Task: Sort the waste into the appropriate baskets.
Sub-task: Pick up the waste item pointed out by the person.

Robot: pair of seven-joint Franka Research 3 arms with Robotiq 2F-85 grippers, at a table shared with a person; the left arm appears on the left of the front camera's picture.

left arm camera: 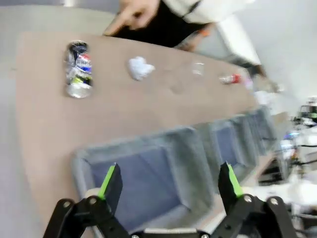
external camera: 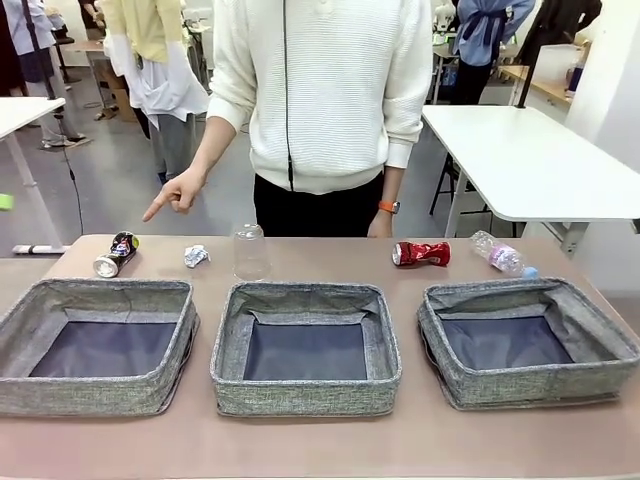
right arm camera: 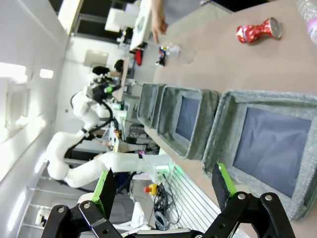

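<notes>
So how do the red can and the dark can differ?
The red can lies crosswise behind the right basket; the dark can lies behind the left basket, silver end toward the camera. The red can is pinched at its waist; the dark can looks less crushed. Both lie on their sides.

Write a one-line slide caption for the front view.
A person's hand points toward a crushed dark blue-silver can lying beyond three empty grey woven fabric baskets.

Baskets (external camera: pixel 305 385) rough woven fabric; red can (external camera: pixel 421 254) glossy metal.
</notes>
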